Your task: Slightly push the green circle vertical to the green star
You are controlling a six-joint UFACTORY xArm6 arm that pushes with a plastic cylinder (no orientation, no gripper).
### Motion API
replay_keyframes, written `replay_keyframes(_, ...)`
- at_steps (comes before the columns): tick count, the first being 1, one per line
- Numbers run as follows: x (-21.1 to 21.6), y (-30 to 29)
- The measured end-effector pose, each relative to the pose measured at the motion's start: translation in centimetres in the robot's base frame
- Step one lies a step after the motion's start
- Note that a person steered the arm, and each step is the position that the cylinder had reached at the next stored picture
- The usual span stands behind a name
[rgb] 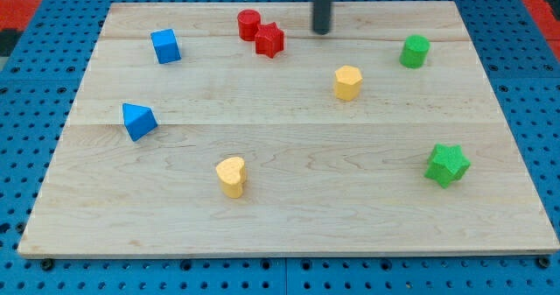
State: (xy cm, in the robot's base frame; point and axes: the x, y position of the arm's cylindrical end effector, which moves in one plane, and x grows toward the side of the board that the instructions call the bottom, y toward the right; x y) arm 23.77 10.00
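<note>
Item: wooden board [289, 216], pale planks, lying on a blue perforated surface [35, 85].

Contents, other blocks first:
- Red cylinder [248, 23], near the view's top, left of centre; touching or just beside the red star [270, 39] to its lower right.
- Blue cube [164, 45], upper left.
- Blue triangular block [138, 121], left side, mid height.
- Yellow hexagonal block [347, 82], right of centre, between my tip and the lower right area of the board.
- Yellow heart [232, 176], lower centre-left.

Task blocks:
- Green circle [415, 51], upper right; a short upright cylinder, bright green, standing apart from every other block.
- Green star [447, 164], lower right, near the board's right edge; lies below the green circle and a little further to the view's right. Bare wood lies between the two.

Tool: my tip [322, 31], the lower end of a dark rod entering from the view's top. It stands right of the red star, above the yellow hexagonal block, and well to the left of the green circle, touching no block. The arm carries no claw, so nothing is spread, pressed together or pinched.
</note>
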Motion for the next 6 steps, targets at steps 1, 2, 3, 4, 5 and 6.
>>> replay_keyframes(1, -1.7, 8.6)
replay_keyframes(2, 0.8, 18.2)
replay_keyframes(3, 5.2, 16.9)
replay_keyframes(4, 4.1, 7.3)
replay_keyframes(5, 3.8, 12.1)
replay_keyframes(6, 4.1, 18.3)
